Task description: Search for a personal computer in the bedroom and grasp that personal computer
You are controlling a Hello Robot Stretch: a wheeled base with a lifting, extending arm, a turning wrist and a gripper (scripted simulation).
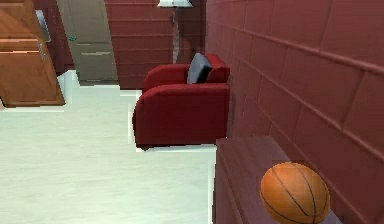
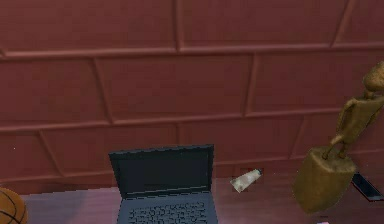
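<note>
The state of the claw cannot be told from these views, so things are placed against each other.

In the arm side view, the personal computer (image 2: 163, 185) is an open laptop. It stands on the reddish worktop (image 2: 270, 205) with its dark screen upright and facing the camera, the back of the screen close to the dark red panelled wall (image 2: 190, 80). Just beside it on the view's right lies a small pale object (image 2: 246, 180), too small to name. Farther right stands a golden statue (image 2: 340, 165) on a bulky base. A basketball (image 2: 8, 207) peeks in at the bottom left corner, apart from the personal computer.

In the forward view, the basketball (image 1: 295, 193) rests on the worktop (image 1: 240, 165) along the same wall. Beyond it, a red armchair (image 1: 185, 105) with a dark cushion (image 1: 199, 68) stands on the pale floor (image 1: 80, 160), and a floor lamp (image 1: 176, 30) stands behind the armchair.
</note>
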